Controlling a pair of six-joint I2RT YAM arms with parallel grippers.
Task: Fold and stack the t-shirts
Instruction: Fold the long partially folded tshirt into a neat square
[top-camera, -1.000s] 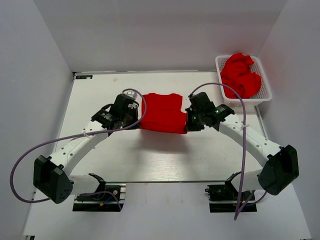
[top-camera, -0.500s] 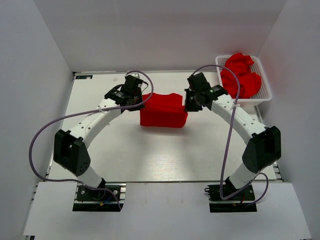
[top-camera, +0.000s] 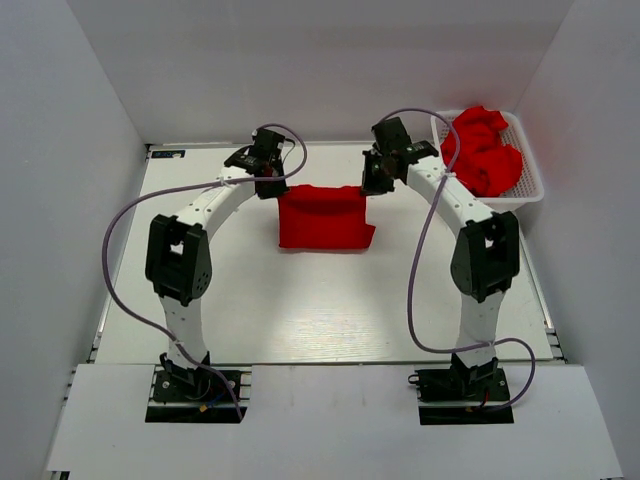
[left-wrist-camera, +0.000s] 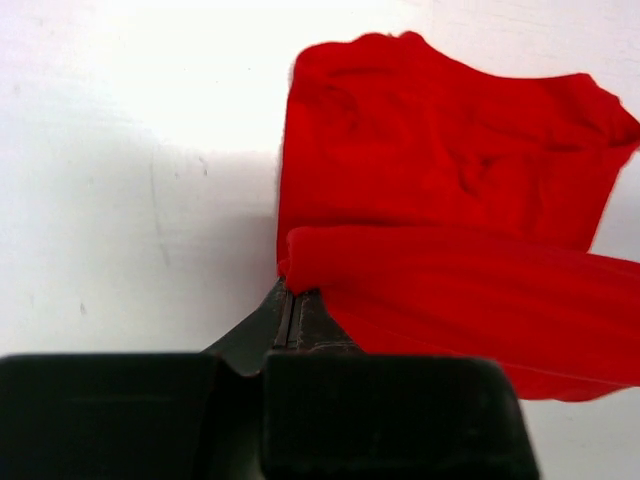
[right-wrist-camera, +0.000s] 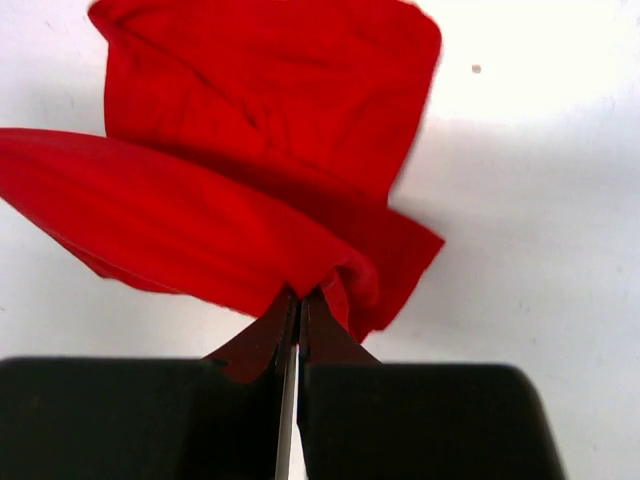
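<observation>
The two arms stand at the near edge of the worktop (top-camera: 300, 310) and reach out over it toward the far edge. One red t-shirt (top-camera: 322, 220) lies between them, past the middle of the worktop and nearer the far edge than the near one.

The left pincer (top-camera: 272, 190) is at the near left corner of this t-shirt, carried over toward the far edge. It is clenched tight on the cloth, with the red edge pinched between its two tips. The right pincer (top-camera: 366, 186) is at the near right corner of the same t-shirt, carried over in the same way. It too is clenched on the cloth, with a little bunch of red caught in its tips.

In the wrist views, the edge held by the two pincers runs as a red band from one to the other. It is lifted well up, and the cloth hangs down from it to the rest of the t-shirt, which lies flat on the worktop.

A white basket (top-camera: 530, 188) sits at the far right corner of the worktop, near the right pincer but apart from it. A crumpled heap of red t-shirts (top-camera: 483, 150) fills it.
</observation>
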